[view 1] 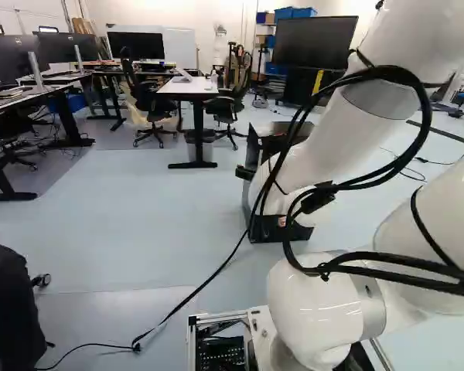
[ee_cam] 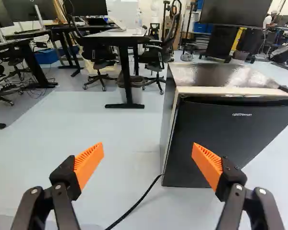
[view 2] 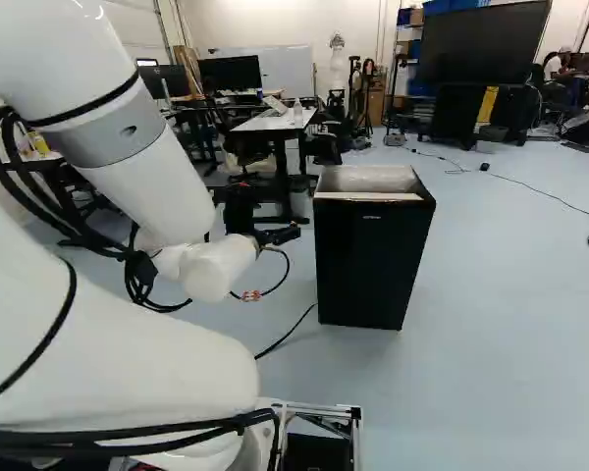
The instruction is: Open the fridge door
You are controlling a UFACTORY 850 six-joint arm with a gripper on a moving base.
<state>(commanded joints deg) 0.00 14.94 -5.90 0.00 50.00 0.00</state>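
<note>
In the right base view my gripper (view 2: pixel 279 235) is left of the small black fridge (view 2: pixel 368 260), near its upper front corner. The wrist view shows the gripper (ee_cam: pixel 148 154) open, its orange-padded fingers wide apart with nothing between them. Ahead of it and to one side stands the upright fridge, its black door (ee_cam: pixel 221 134) looking shut beneath the shiny top (ee_cam: pixel 221 75). One finger overlaps the door in this view; I cannot tell any contact. The arm hides much of the fridge (view 1: pixel 274 229) in the left base view.
A black cable (ee_cam: pixel 139 201) runs over the floor beside the fridge. Farther back are a white desk (view 1: pixel 189 86), office chairs (view 1: pixel 151 104) and a large dark screen (view 2: pixel 483 44). Someone's dark-clothed part (view 1: pixel 11 301) shows at the left base view's near left edge.
</note>
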